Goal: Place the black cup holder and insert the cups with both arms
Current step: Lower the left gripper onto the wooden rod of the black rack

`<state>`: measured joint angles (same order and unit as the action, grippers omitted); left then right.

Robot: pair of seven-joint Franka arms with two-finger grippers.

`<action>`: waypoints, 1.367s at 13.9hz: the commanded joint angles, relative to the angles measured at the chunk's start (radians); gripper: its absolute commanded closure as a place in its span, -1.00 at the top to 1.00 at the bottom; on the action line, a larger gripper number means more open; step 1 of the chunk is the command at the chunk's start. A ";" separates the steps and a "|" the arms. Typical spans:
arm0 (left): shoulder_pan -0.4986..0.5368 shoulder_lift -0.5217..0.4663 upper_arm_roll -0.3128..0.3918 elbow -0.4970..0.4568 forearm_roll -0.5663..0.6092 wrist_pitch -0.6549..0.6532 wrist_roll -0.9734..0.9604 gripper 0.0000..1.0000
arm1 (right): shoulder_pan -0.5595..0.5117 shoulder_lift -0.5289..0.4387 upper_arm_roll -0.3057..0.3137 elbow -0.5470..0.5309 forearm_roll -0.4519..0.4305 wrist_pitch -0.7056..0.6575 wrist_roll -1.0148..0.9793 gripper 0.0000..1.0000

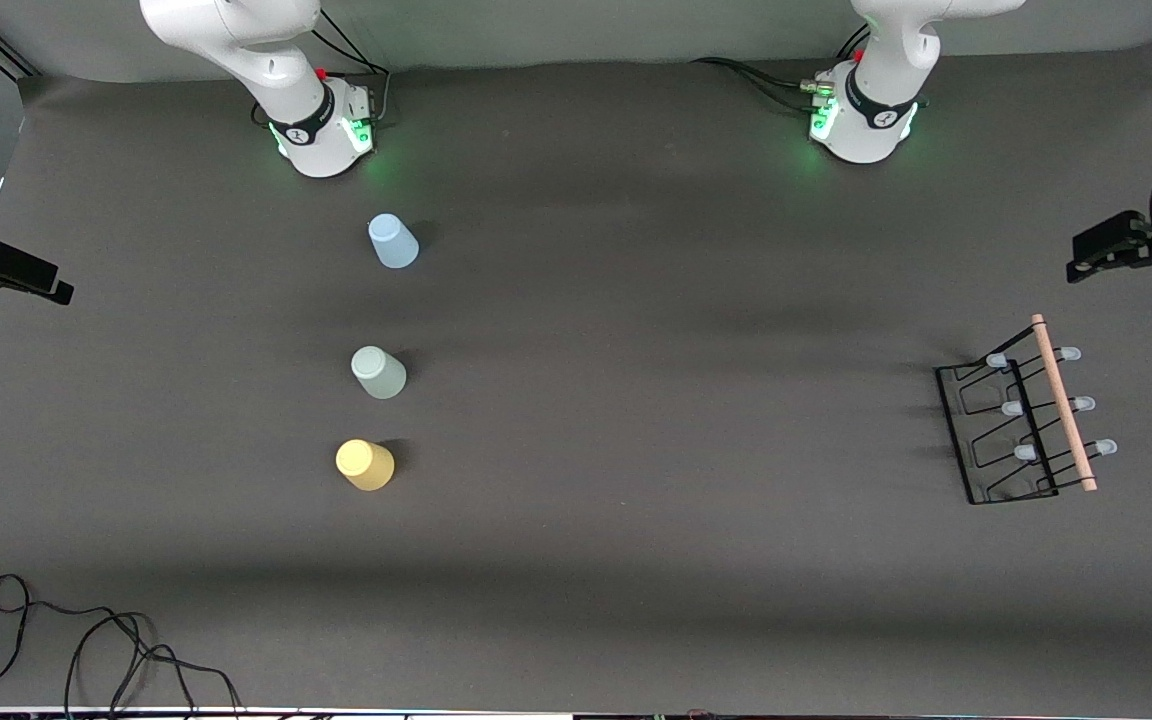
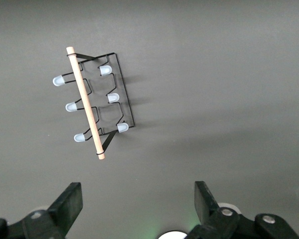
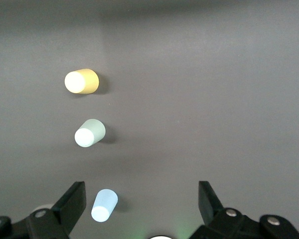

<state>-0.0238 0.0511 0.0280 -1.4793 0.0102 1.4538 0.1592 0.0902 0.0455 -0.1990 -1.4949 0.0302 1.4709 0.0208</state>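
The black cup holder (image 1: pixel 982 440) stands on the table toward the left arm's end, its wooden rod (image 1: pixel 1063 402) on top and pale-tipped pegs on both sides. The left wrist view shows the cup holder (image 2: pixel 123 94) from above. My left gripper (image 2: pixel 138 191) hangs open high over the table, apart from it. Three cups stand in a row toward the right arm's end, closed ends up: light blue (image 1: pixel 393 242), pale green (image 1: pixel 379 372), yellow (image 1: pixel 365 465). My right gripper (image 3: pixel 142 189) is open high above them, with the blue cup (image 3: pixel 104 205) below its fingers.
Both arm bases (image 1: pixel 321 130) (image 1: pixel 861 120) glow green along the table's edge farthest from the front camera. My black grippers stick in at both ends of the table (image 1: pixel 1 270) (image 1: pixel 1121 245). A loose black cable (image 1: pixel 86 640) lies by the near edge, toward the right arm's end.
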 commanded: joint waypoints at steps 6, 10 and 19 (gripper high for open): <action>-0.024 -0.019 -0.008 -0.018 0.021 0.017 -0.010 0.99 | -0.004 0.014 0.004 0.025 -0.021 -0.023 -0.013 1.00; -0.021 -0.013 0.001 -0.035 0.021 0.034 -0.013 0.98 | -0.007 0.014 0.001 0.024 -0.021 -0.024 -0.016 1.00; 0.142 0.004 0.013 -0.392 0.025 0.451 0.005 0.84 | -0.006 0.013 0.001 0.019 -0.021 -0.032 -0.016 0.99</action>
<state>0.0881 0.0752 0.0460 -1.7816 0.0238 1.8255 0.1626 0.0895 0.0522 -0.2015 -1.4946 0.0301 1.4524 0.0207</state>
